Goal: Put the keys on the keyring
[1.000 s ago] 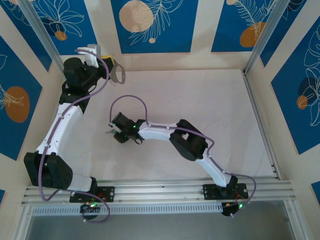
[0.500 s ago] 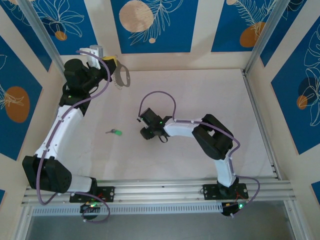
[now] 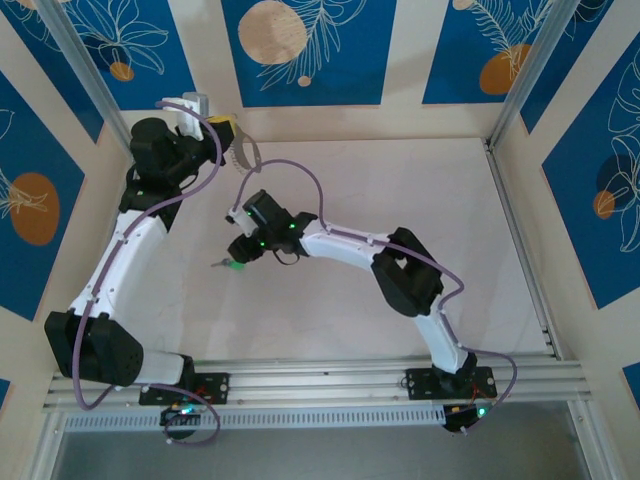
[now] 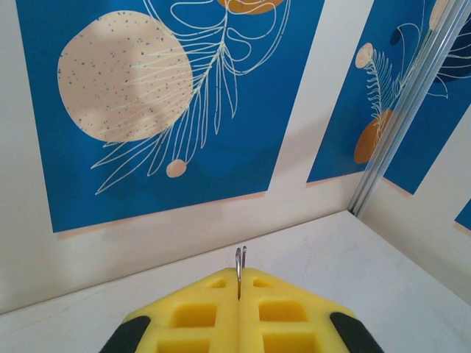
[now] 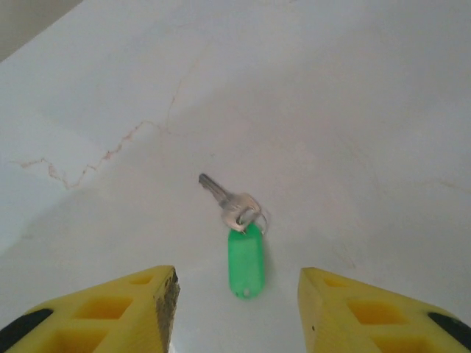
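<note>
A small silvery key (image 5: 234, 206) on a little split ring with a green tag (image 5: 246, 261) lies flat on the white table. My right gripper (image 5: 237, 278) hovers just above it, open, its yellow fingers (image 5: 143, 301) on either side of the tag and touching nothing. From above, the key and tag (image 3: 228, 265) lie just off the right gripper (image 3: 238, 256). At the back left, my left gripper (image 3: 229, 134) is shut on the keyring (image 3: 243, 152), a thin grey loop. In the left wrist view the keyring's edge (image 4: 240, 257) sticks up between the closed yellow pads (image 4: 206, 309).
Blue patterned wall panels (image 3: 300, 50) close the back and sides. An aluminium rail (image 3: 525, 250) runs along the table's right edge and another (image 3: 350, 375) along the front. The right arm's elbow (image 3: 405, 275) lies across the table's middle.
The right gripper swung right, away from the key, half a second ago and has come back left over it. The left gripper still holds the keyring and has barely shifted.
</note>
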